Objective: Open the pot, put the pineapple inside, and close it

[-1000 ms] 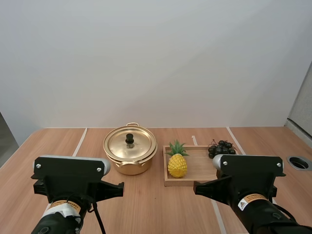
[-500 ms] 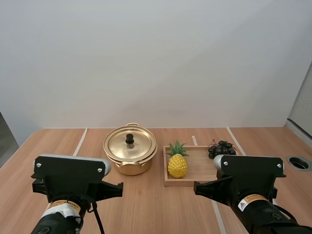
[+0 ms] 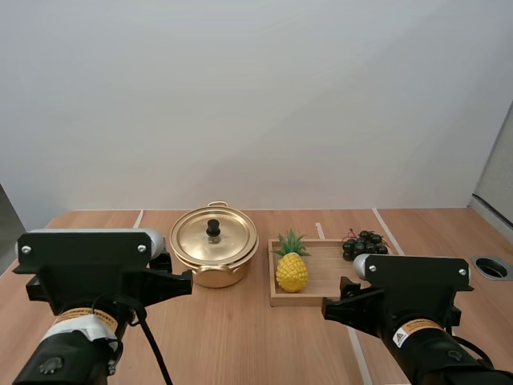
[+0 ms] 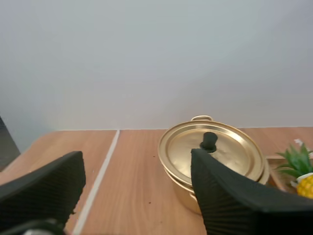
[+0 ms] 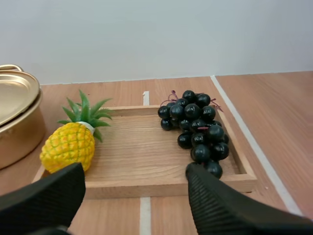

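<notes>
The left claw [image 4: 137, 166] stands wide open, its two ribbed fingers well apart with nothing between them but bare bench [image 4: 132, 196] and a pale stripe running across the wood. Just past one fingertip sits the golden pot [image 4: 178, 183], closed, its lid [image 4: 230, 152] seated flat on the rim and the black knob [image 4: 209, 141] upright at the lid's middle; a loop handle shows at the pot's far side. The right claw [image 5: 134, 176] is likewise spread wide and grips nothing; its fingers frame the near rim of the wooden tray [image 5: 142, 188]. On that tray the pineapple [image 5: 68, 147] rests at the end nearest the pot, green leaves up, apart from the pot's wall. The grapes [image 5: 195, 127], a dark bunch, lie along the tray's other end, well apart from the pineapple, with bare wood between them. In the high view the left arm [image 3: 88, 273] fills the lower left of the frame and the right arm [image 3: 409, 289] the lower right, both short of the things on the bench. The pot stands a little left of the frame's centre, the tray just to its right, the pineapple close beside the pot and the grapes at the tray's far right corner.
</notes>
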{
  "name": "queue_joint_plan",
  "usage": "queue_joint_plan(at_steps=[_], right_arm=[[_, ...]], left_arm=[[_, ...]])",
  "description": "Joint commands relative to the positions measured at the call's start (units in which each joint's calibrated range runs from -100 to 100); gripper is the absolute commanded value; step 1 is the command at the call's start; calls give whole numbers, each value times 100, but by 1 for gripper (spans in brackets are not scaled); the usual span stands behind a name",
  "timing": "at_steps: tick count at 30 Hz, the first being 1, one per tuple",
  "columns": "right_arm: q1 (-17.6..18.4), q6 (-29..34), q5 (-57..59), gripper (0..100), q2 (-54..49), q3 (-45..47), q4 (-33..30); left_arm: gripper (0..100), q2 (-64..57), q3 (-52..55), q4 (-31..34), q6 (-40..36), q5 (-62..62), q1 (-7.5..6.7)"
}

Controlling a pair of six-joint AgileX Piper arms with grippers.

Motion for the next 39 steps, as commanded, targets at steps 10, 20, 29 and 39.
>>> queue_joint_plan(at_steps=[10, 20, 29, 39], right_arm=[[-81, 19, 208, 100, -41, -1332, -2849], [-81, 300, 946, 100, 300, -3600, -1965], [-81, 46, 2815, 100, 1332, -4647, -1905], [-81, -334, 3953, 100, 1589, -4723, -1423]], left_arm=[[100, -26, -640, 661, 708, -2289, -3], [100, 910, -1822, 485, 195, -3088, -3], [100, 3739, -3617, 37, 1105, -680, -54], [100, 6596, -5182, -3077, 4451, 3805, -231]])
